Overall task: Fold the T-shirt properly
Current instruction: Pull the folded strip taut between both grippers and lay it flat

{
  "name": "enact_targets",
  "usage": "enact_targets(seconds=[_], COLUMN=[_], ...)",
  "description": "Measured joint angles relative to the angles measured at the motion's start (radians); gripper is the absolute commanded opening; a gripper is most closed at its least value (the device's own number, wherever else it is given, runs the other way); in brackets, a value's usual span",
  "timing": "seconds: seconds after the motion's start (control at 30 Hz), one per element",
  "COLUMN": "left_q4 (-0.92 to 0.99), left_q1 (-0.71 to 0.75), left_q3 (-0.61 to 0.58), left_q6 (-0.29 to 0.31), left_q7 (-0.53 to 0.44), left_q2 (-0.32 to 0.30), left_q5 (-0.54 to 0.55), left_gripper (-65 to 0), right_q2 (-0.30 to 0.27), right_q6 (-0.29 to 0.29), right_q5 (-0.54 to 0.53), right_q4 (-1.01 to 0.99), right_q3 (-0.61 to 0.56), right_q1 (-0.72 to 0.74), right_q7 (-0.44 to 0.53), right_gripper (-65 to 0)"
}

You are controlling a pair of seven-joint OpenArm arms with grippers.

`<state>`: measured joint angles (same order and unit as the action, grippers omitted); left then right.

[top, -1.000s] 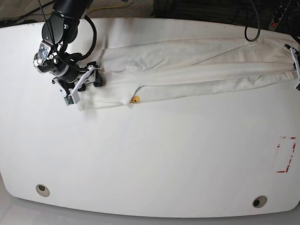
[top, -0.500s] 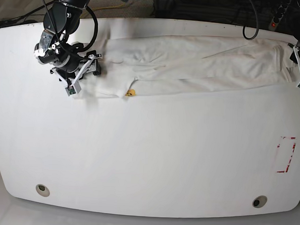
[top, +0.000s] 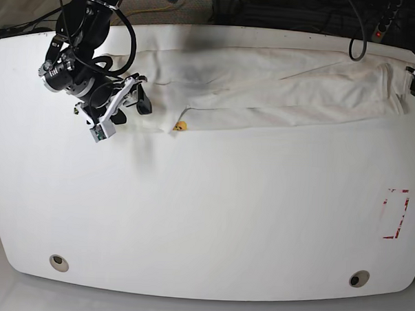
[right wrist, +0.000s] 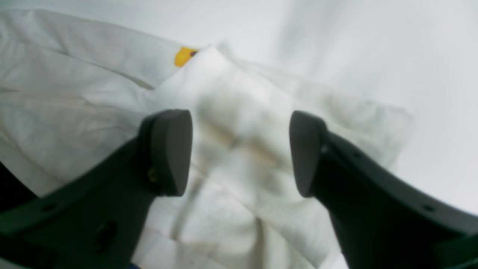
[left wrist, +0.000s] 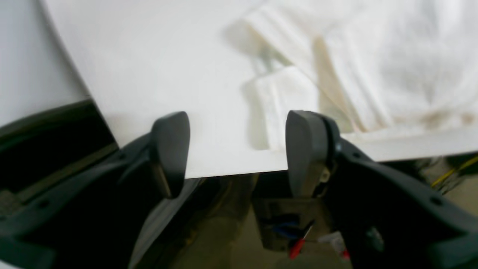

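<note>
T-shirt [top: 279,86] lies folded lengthwise; left claw [left wrist: 239,149] and right claw [right wrist: 241,149] both spread

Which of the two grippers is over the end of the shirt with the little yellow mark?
The right gripper, at the left in the base view. The T-shirt shows its yellow mark beside it; the left gripper hangs at the opposite table edge.

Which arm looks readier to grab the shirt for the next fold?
Probably the right gripper: its open jaws hang directly over the T-shirt. The left gripper sits at the table edge, beside the cloth.
</note>
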<state>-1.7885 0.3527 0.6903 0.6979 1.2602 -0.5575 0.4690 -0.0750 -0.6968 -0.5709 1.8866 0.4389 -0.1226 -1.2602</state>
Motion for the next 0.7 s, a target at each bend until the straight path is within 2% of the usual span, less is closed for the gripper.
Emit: enact_targets(seconds=[0.2,0.33,0.5,0.63,0.7], left_q4=[0.068,0.121,0.122,0.124,0.125], left_q1=[-0.005,0.000,-0.002,-0.007,-0.005], left_q3=[0.064,0.072,-0.019,-0.064,-0.082], left_q6=[0.000,0.000,0.000,0.000,-0.001], left_q7=[-0.004,0.007,-0.004,-0.068,-0.096], left_q2=[0.056,0.107,0.185,0.215,0.230], left_q5=[0.011,-0.004,-0.014,-0.106,-0.116], left_gripper=[-26.8,-26.8,-27.1,-27.1,-27.1], right_q2=[0.019,0.025,0.024,0.010,0.006], right_q6=[0.004,-0.003,-0.012,-0.011,-0.011], right_q5=[0.165,0.239,0.299,0.306,0.312], right_q4=[-0.145,-0.228,-0.274,-0.281,-0.283], right_q3=[-0.001,0.000,0.001,0.003,0.003], right_q1=[0.011,0.019,0.027,0.031,0.030], right_q7=[0.040,0.153,0.245,0.255,0.261], right_gripper=[-25.5,-25.5,-25.5,-25.7,-25.7])
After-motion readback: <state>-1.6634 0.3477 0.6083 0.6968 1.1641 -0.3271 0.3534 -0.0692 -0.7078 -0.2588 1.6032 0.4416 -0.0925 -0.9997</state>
